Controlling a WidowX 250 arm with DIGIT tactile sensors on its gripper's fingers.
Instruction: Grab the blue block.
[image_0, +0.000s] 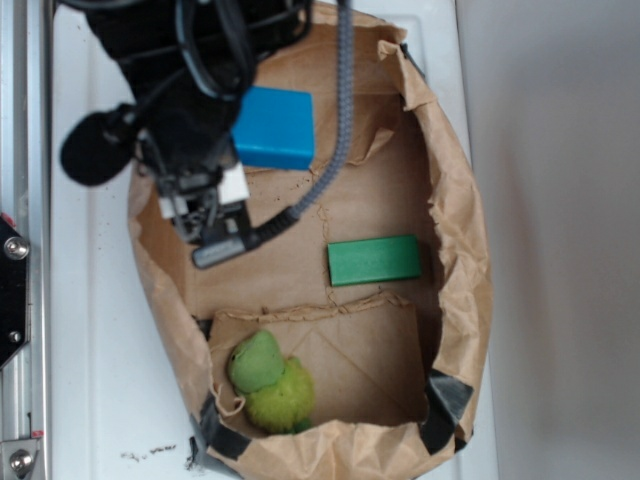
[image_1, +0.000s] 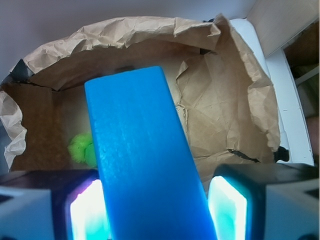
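The wrist view showed the gripper clamped on the blue block. Both fingers sat at the block's long sides, their pale pads glowing blue-green; the right pad seemed a hair off the block's face, though contact there could not be judged with certainty. The block ran lengthwise away from the camera, filling the middle of the view between the fingers.

Relative to the paper bag, laid open and crumpled like a shallow tray: in the exterior view the block sat over the bag's upper-left part, held at the gripper, partly covered by the black arm body. Whether the block touched the bag's floor or hung above it could not be told.

A grey cable ran past the block's right edge toward a plug low on the arm.

Farther along the bag, the green block lay flat on the bag's floor near its right wall, well apart from the blue block. At the bag's far end, a fuzzy green toy rested in a folded paper pocket; the wrist view caught it just left of the blue block.

The bag lay on a white table.
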